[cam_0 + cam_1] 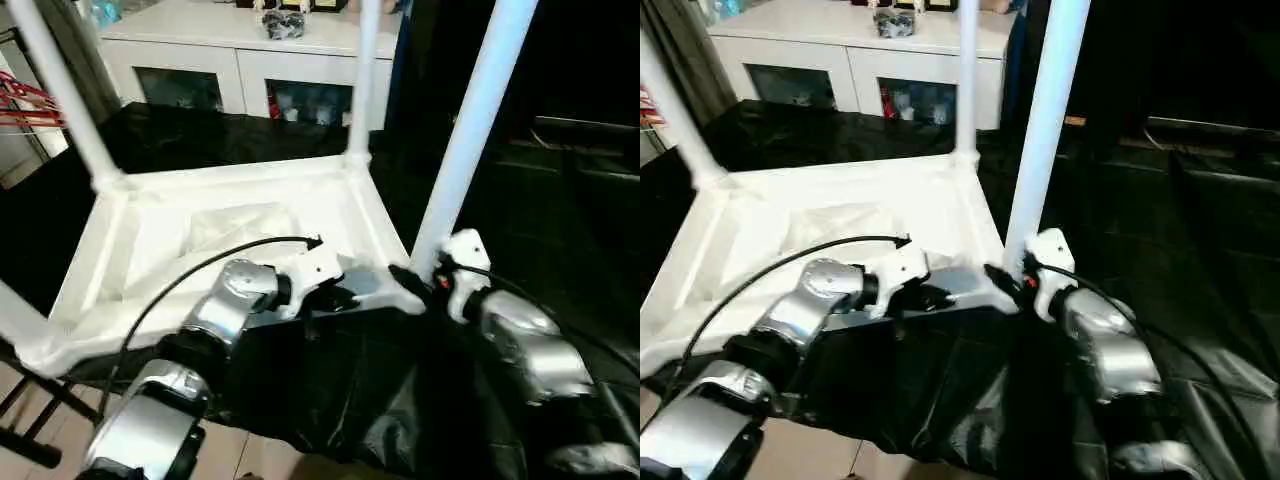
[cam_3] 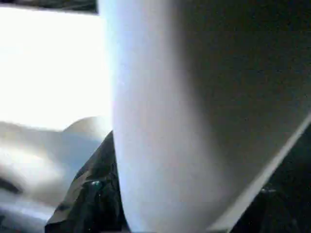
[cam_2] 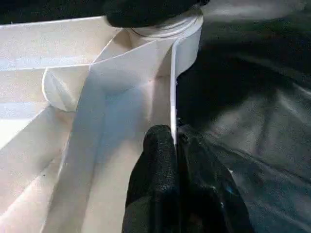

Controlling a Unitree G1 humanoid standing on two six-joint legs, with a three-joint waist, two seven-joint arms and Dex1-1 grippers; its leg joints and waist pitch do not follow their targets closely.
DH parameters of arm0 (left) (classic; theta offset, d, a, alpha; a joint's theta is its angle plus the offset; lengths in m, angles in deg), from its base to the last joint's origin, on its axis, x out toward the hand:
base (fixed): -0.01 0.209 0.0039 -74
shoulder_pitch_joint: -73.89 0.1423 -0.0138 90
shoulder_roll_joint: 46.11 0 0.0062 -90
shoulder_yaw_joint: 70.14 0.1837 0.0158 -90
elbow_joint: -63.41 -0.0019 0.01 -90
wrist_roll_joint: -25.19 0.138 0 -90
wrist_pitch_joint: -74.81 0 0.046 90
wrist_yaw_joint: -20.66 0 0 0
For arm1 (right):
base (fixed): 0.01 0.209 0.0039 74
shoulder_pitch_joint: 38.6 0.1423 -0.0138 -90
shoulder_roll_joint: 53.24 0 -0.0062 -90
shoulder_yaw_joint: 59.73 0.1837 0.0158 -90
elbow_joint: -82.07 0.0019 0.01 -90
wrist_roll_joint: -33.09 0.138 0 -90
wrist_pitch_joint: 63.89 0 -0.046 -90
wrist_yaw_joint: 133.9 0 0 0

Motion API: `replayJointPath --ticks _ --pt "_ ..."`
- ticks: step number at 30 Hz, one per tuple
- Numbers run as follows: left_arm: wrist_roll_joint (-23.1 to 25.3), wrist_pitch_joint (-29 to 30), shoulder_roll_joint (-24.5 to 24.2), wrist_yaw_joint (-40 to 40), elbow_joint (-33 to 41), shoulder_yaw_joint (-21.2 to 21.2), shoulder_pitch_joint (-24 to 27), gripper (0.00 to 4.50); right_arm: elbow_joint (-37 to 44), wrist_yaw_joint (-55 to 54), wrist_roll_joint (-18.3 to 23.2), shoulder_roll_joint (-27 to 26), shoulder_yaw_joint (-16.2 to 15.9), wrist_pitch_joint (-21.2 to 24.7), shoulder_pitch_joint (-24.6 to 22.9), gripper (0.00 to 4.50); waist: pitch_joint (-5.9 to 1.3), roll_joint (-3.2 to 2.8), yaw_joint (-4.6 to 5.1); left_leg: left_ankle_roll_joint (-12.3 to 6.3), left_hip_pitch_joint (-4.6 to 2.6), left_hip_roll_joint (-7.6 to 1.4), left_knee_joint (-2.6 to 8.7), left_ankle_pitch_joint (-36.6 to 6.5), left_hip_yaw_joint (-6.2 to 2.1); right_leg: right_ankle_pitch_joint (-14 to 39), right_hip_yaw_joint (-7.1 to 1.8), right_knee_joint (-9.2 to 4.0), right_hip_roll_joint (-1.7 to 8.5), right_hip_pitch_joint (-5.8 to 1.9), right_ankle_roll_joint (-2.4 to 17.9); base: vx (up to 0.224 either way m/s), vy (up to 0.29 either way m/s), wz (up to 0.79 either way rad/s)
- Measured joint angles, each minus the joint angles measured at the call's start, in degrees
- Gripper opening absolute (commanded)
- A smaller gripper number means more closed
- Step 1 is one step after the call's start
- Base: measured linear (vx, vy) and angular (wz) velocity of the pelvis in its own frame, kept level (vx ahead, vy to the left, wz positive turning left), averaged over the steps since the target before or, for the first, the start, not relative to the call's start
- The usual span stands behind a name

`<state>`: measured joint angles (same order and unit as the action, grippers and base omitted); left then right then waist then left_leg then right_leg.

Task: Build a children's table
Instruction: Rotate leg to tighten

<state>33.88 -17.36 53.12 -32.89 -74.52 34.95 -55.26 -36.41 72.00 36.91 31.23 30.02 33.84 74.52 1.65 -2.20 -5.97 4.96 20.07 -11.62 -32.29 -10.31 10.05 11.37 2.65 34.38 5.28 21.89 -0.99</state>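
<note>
The white table top (image 1: 250, 215) lies upside down on a black sheet, ribbed underside up. Legs stand up from its corners: far left leg (image 1: 60, 90), far right leg, and part of a near left leg (image 1: 15, 315); the near right leg is beside its corner, not yet in the socket. My left gripper (image 1: 345, 297) is shut on the thin front rim (image 3: 172, 87) of the top, close to the near right corner socket (image 3: 165, 24). My right gripper (image 1: 425, 275) sits at the base of the near right leg (image 2: 160, 121), right against it.
A white cabinet (image 1: 240, 40) with glass doors stands behind the table top. The black sheet (image 1: 350, 380) covers the work surface and hangs over its front edge. A red wire rack (image 1: 25, 105) pokes in at the left, and a dark frame (image 1: 30, 400) stands at lower left over the tiled floor.
</note>
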Motion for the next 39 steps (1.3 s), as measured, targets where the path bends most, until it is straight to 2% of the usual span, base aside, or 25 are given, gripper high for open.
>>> replayJointPath --ticks 1,4,8,13,18,26,30,31,33,35,39 --pt "0.09 0.36 0.51 1.02 -0.03 0.0 -0.01 0.0 -1.16 -2.14 -0.2 -0.59 0.06 -0.7 0.61 2.69 -0.01 -0.02 0.11 0.0 -0.01 0.02 0.02 0.0 0.0 0.0 -0.02 -0.02 0.0 -0.01 0.0 0.0 0.0 0.0" --pt "0.21 1.22 1.14 2.35 0.22 -0.02 0.0 0.0 -3.2 -5.62 -0.54 -2.76 1.16 -2.11 1.71 2.78 -0.06 -0.08 0.3 0.0 0.01 0.02 0.04 0.0 0.0 0.0 -0.03 -0.03 0.0 -0.01 0.0 0.0 0.0 0.0" --pt "0.2 1.22 1.02 1.71 0.71 -0.1 0.23 0.0 -3.16 -5.03 -0.79 -2.8 1.15 -2.54 1.68 3.17 -0.07 -0.1 0.37 0.0 0.03 0.03 0.14 0.0 0.0 0.0 -0.02 -0.09 0.0 0.0 0.0 0.0 0.0 0.0" --pt "-0.16 1.13 0.06 -0.84 2.55 -0.1 1.14 0.0 -1.69 0.45 -1.11 -0.66 0.2 -3.51 0.35 3.17 -0.07 -0.13 0.43 0.0 0.07 0.03 0.39 0.0 0.01 -0.1 0.02 -0.25 -0.01 0.02 0.17 0.0 0.0 0.0" --pt "-1.34 0.34 -2.05 -5.88 4.44 0.27 2.18 0.0 2.17 11.11 -0.75 5.32 -2.89 -5.28 -3.23 3.17 -0.06 -0.23 0.0 0.0 0.16 0.02 0.44 0.0 0.01 0.05 0.04 -0.3 -0.02 0.07 0.05 0.0 0.0 0.0" --pt "-3.06 -4.07 -5.53 -16.71 4.53 1.62 2.24 0.0 10.52 32.54 4.62 15.82 -5.77 -3.99 -8.93 3.17 -0.01 -0.19 -1.98 -0.08 0.22 -0.02 0.19 -0.04 0.06 0.1 0.05 -0.41 0.0 0.14 0.04 0.0 0.0 0.0" --pt "-3.5 -4.96 -6.56 -19.5 4.47 1.92 2.24 0.0 12.0 36.37 5.38 17.52 -6.81 -3.84 -9.5 3.17 0.03 -0.17 -2.27 -0.08 0.22 -0.04 0.18 -0.04 0.06 0.1 0.08 -0.37 0.0 0.16 0.04 0.0 0.0 0.0" --pt "-3.75 -5.55 -6.98 -20.55 4.39 2.15 2.24 0.0 12.77 37.78 5.67 18.29 -7.22 -3.38 -9.71 3.03 0.04 -0.16 -2.32 -0.08 0.23 -0.04 0.19 -0.04 0.06 0.1 0.08 -0.38 -0.01 0.16 0.04 0.0 0.0 0.0" --pt "-4.09 -6.32 -7.92 -22.75 4.3 2.3 2.24 0.0 14.34 40.57 6.27 19.41 -7.7 -2.2 -10.14 3.03 0.07 -0.1 -2.43 -0.08 0.25 -0.04 0.19 -0.04 0.06 0.1 0.08 -0.39 0.0 0.17 0.04 0.0 0.0 0.0" --pt "-4.26 -6.81 -8.49 -23.84 4.26 2.35 2.24 0.0 14.84 41.57 6.73 19.74 -7.97 -1.54 -10.23 2.77 0.1 -0.06 -2.45 -0.08 0.28 -0.04 0.17 -0.04 0.06 0.1 0.08 -0.39 0.0 0.18 0.05 0.0 0.0 0.0" --pt "-4.53 -7.35 -9.21 -24.99 4.19 2.39 2.24 0.0 15.16 42.2 7.12 19.82 -8.33 -0.9 -10.31 2.65 0.11 -0.04 -2.39 -0.08 0.34 -0.05 0.13 -0.04 0.06 0.1 0.09 -0.35 0.0 0.24 0.05 0.0 0.0 0.0"
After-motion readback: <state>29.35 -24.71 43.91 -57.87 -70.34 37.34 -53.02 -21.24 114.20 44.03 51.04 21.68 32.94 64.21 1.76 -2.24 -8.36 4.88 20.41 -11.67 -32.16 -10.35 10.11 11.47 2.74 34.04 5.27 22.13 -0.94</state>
